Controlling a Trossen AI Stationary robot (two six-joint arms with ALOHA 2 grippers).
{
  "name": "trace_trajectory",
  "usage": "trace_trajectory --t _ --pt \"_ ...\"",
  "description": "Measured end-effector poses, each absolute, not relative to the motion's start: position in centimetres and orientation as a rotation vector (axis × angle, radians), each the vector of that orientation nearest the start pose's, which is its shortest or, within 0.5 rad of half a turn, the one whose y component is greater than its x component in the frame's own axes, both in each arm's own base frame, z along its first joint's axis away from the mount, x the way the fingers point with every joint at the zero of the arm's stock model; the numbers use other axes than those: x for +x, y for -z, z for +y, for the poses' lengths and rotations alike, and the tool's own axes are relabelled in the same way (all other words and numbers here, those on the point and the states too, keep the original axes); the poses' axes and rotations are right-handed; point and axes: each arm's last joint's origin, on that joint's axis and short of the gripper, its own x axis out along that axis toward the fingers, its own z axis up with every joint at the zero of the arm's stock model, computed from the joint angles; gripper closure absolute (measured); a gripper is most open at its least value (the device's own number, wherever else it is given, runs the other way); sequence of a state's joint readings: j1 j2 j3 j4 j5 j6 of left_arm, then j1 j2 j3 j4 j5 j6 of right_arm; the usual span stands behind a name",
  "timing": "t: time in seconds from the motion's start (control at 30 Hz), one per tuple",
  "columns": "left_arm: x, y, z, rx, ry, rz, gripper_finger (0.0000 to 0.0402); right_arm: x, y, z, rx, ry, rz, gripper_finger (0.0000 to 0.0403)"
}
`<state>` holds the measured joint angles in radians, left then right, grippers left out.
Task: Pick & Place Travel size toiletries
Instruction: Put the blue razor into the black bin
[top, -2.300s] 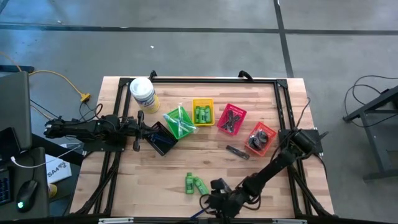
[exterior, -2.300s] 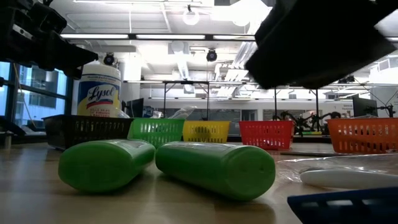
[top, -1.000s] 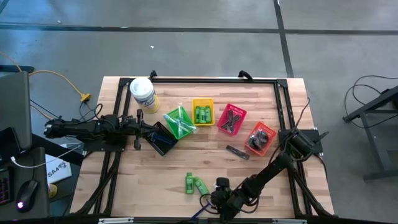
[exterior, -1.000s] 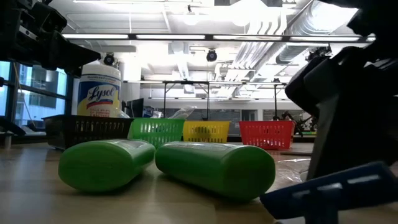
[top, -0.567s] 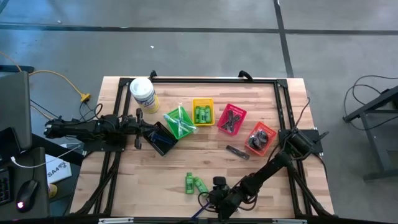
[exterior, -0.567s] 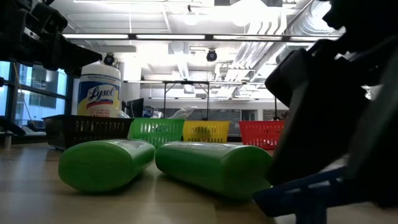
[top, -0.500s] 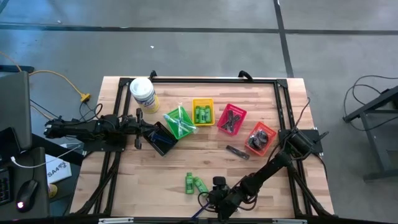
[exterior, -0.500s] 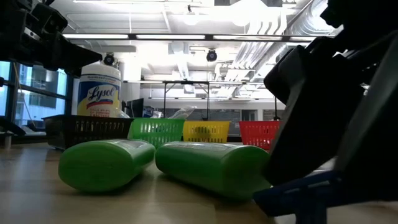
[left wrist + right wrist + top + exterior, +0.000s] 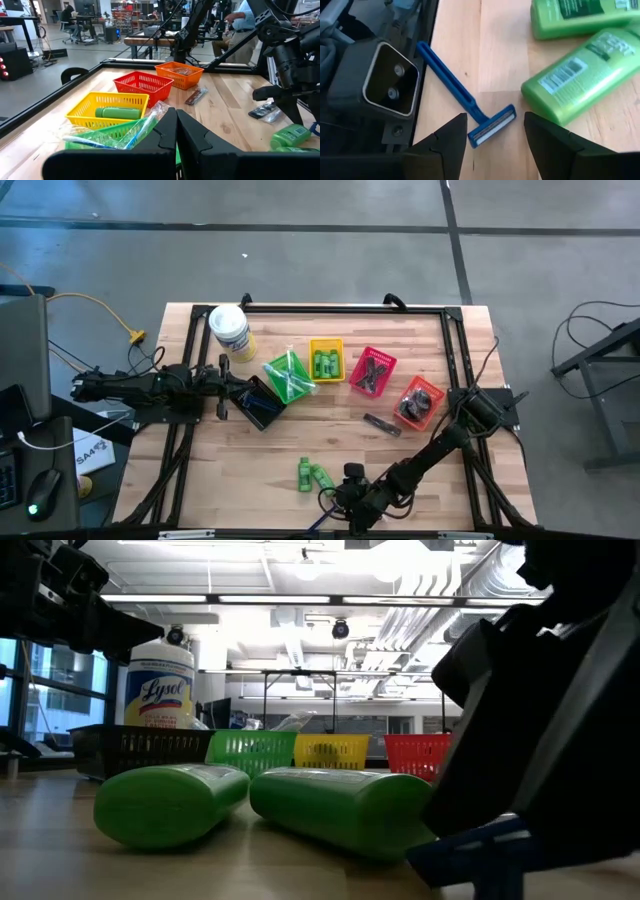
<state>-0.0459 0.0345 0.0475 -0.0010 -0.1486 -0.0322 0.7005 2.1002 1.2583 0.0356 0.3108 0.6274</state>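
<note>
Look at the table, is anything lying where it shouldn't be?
Yes. Two green bottles and a blue razor lie loose on the wood by the near edge, outside the baskets. The right tool hangs open over the razor's head. A dark packet also lies loose near the orange basket.

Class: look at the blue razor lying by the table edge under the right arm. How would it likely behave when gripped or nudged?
The blue razor looks like thin moulded plastic, so probably stiff and light. It lies flat on the wood, so a nudge would likely slide or spin it, not roll it. The open right tool straddles the head, which is wider than the slim handle; it may pivot if pinched off-centre.
</note>
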Motion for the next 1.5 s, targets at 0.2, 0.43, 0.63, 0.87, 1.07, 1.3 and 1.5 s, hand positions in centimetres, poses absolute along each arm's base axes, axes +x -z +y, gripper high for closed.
trace_trajectory --t 0.2,0.43,0.63,0.87,1.07,1.3,1.5 --pt "9.7 -17.7 0.0 -0.036 -0.103 -0.014 0.0402 33.0 -11.9 26.9 0.203 -0.101 0.790 0.0240" --pt "9.7 -17.7 0.0 -0.034 -0.103 -0.013 0.0402 33.2 -11.8 26.6 0.197 -0.105 0.797 0.0293" --pt "9.7 -17.7 0.0 -0.033 -0.103 -0.013 0.0402 33.1 -11.8 26.6 0.189 -0.110 0.807 0.0332" --pt "9.7 -17.7 0.0 -0.032 -0.103 -0.013 0.0402 33.2 -11.8 26.5 0.177 -0.118 0.808 0.0392" --pt "9.7 -17.7 0.0 -0.032 -0.098 -0.012 0.0402 33.3 -12.2 26.3 0.172 -0.128 0.814 0.0396" --pt "9.7 -17.7 0.0 -0.032 -0.095 -0.016 0.0402 32.5 -15.8 25.4 0.120 -0.065 0.766 0.0397" --pt "9.7 -17.8 -0.5 -0.028 0.071 -0.028 0.0402 30.8 -20.3 23.0 0.007 0.101 0.720 0.0398"
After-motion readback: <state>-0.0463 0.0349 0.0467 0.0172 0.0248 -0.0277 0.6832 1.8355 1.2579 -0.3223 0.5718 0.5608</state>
